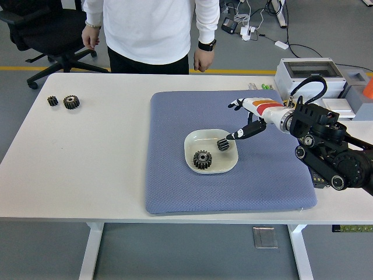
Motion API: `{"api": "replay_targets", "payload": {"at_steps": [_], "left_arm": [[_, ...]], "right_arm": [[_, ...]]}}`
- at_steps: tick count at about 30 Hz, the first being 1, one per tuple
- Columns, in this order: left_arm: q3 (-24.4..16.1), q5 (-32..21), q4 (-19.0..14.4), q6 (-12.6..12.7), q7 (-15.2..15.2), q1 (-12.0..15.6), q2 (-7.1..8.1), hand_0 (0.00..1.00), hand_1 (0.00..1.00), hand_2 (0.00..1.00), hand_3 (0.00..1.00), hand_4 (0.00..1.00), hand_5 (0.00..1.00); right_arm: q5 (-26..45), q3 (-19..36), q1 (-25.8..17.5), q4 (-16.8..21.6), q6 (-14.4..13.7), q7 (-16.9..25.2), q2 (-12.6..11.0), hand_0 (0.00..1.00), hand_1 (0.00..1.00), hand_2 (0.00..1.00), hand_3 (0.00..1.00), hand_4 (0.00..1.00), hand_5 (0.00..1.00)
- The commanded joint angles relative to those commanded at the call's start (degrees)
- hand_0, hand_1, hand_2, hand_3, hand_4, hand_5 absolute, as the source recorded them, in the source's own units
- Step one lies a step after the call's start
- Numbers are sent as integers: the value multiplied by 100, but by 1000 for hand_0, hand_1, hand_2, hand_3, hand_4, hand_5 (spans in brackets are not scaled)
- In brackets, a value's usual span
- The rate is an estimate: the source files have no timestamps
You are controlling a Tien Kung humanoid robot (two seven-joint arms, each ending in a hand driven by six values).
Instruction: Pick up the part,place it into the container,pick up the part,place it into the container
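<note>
A white bowl (192, 142) sits in the middle of a blue mat (175, 181). In it lie a larger dark gear (202, 159) and a small dark gear (222, 144) near its right rim. My right hand (242, 120) hovers just right of the bowl with fingers spread, holding nothing. Two more gears, a small one (52, 101) and a larger one (71, 102), lie at the table's far left. My left arm is out of view.
A person in a white shirt (151, 29) stands at the far side, hands hanging by their sides. A grey box (309, 73) and small items stand at the table's right rear. An office chair (41, 35) is at the back left.
</note>
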Motion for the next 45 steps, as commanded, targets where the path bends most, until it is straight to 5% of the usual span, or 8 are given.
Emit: {"api": "replay_targets", "payload": {"at_steps": [8,9,21,22,27,28,33,45], "left_arm": [[-5,20,0,-2,6,37,-1,654,617,728,592,707,612],[-5,21,0,-1,8,40,-3,655,622,729,591,707,612],[62,-18,0,-12,9,75,-6,654,629,727,594,706,611],[65,-17,0,-13,9,73,-6,655,629,728,593,706,612],[77,-24,0,-22,3,55,-6,655,629,728,593,706,612],[76,-25,0,-23,1,53,-6,655,629,723,594,704,615],[78,-39,0,-29,-11,36,-6,655,629,723,594,704,615],[27,47,0,-50,-20,-3,-6,655,631,722,593,703,619]], "right_arm": [[1715,409,-431,-85,-401,63,-313,273,464,769,822,998,488],[1939,444,-496,-56,-401,94,-347,357,526,757,801,998,513],[4844,1655,-1609,1131,40,251,-718,448,553,742,722,998,562],[5030,1718,-1647,1166,69,250,-723,616,669,776,767,998,686],[6259,2346,-2087,1396,341,294,-728,616,669,776,767,998,686],[6514,2454,-2154,1410,373,308,-722,771,766,815,819,998,775],[7743,3003,-2543,1462,576,478,-629,771,766,815,819,998,775],[6475,4174,-3661,1941,791,452,-168,846,807,822,839,998,858]]}}
